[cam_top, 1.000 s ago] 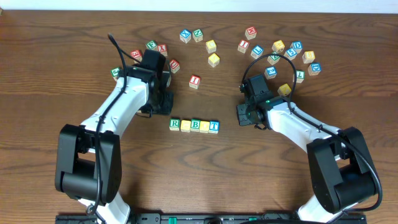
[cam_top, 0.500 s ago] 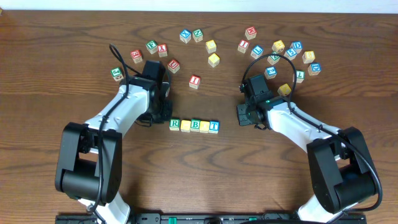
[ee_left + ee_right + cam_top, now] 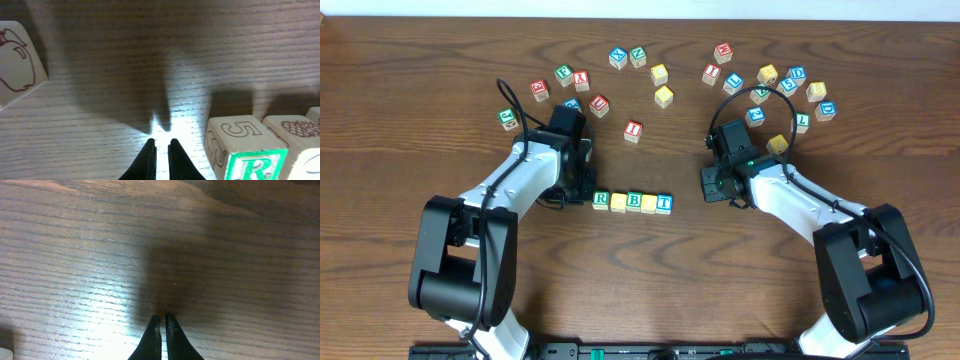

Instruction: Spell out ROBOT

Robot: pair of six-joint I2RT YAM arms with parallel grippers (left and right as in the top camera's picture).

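**Both pincers closed, word row between them**

The left pincer [image 3: 161,150] holds its dark tapered tips together on nothing, close to the bench [image 3: 650,290]. The right pincer [image 3: 162,325] does likewise. ROBOT [image 3: 633,201], a tight row of square wooden cubes, lies at the left pincer's 3 o'clock. The bench is brown, fine-grained wood with patches of glare. Toward 12 o'clock, loose cubes [image 3: 663,96] lie scattered.

Five cubes in a row [image 3: 634,201], roughly twenty-three scattered cubes [image 3: 664,96], two arms [image 3: 520,170].

The ROBOT row [image 3: 633,201] lies in the middle of the table [image 3: 640,290]; loose cubes [image 3: 664,96] scatter behind it along the far edge.
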